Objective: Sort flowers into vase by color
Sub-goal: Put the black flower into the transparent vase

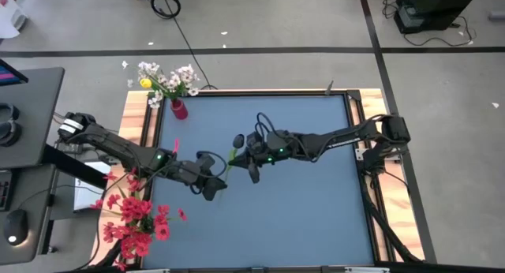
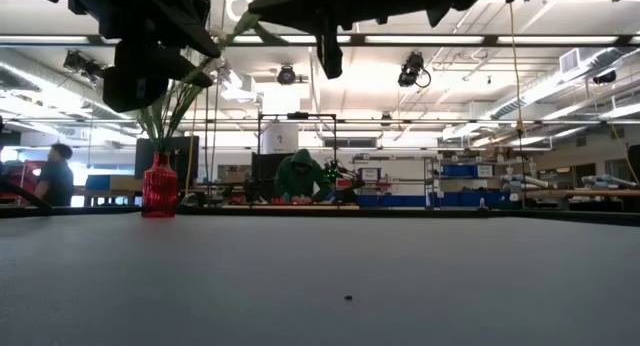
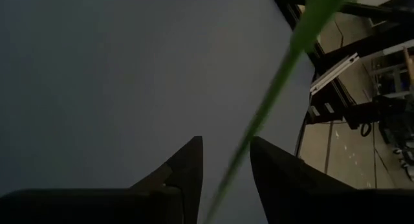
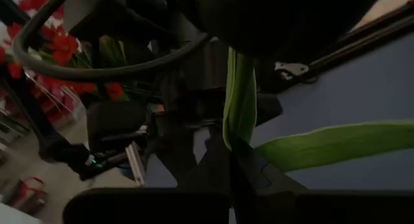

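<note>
Above the tabletop (image 1: 300,202), the right pincer (image 1: 237,156) is clamping a green stem (image 4: 239,107) (mid-handover), its length running between the left pincer's (image 3: 225,169) parted fingers.

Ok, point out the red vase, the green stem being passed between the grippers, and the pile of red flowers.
red vase (image 1: 179,109): high view, on its body.
green stem (image 3: 268,101): left wrist view, mid-length of the stem.
pile of red flowers (image 1: 138,222): high view, on the blossoms at the table's left edge.
</note>
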